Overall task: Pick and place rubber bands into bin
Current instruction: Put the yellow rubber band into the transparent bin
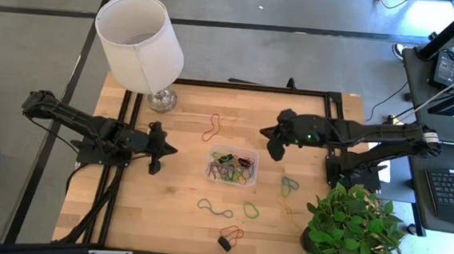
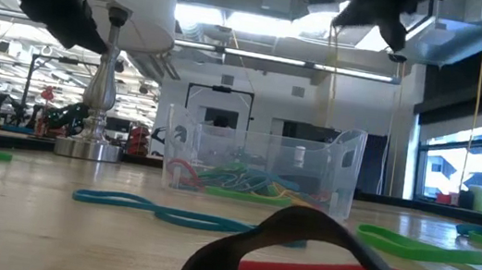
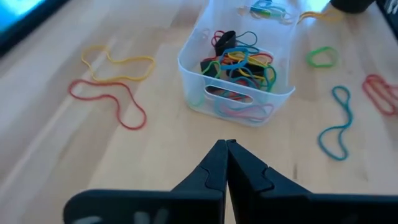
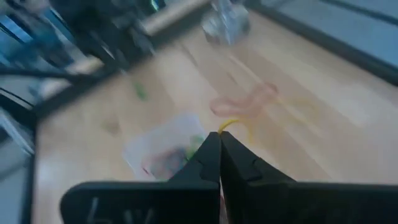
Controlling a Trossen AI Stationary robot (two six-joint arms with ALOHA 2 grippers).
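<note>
The clear bin [image 1: 232, 166] stands mid-table with several coloured rubber bands lying in it [image 3: 239, 62]. Loose rubber bands lie flat on the wood: a red one [image 1: 212, 128] beyond the bin, and a blue one [image 1: 215, 209], a green one [image 1: 251, 210] and a red and a black one [image 1: 230, 238] on its near side. My right gripper [image 4: 219, 135] hangs high, just beyond the bin's far right corner, shut on a yellow band. My left gripper [image 3: 227, 146] waits shut and empty, left of the bin. My right gripper pinches a yellow rubber band [image 4: 235, 123] between its two fingertips; the blur hides which part of the loop. The fingers slant down from the table's right. The band hangs as a thin strand [image 2: 325, 99] below them, lifted clear of the table.
A lamp with a white shade [image 1: 141, 41] stands at the far left corner. A potted plant [image 1: 356, 228] fills the near right corner. More bands lie right of the bin: a green and blue one [image 1: 289, 185] and a yellow one [image 3: 317, 15]. Black rails [image 1: 246, 87] frame the table.
</note>
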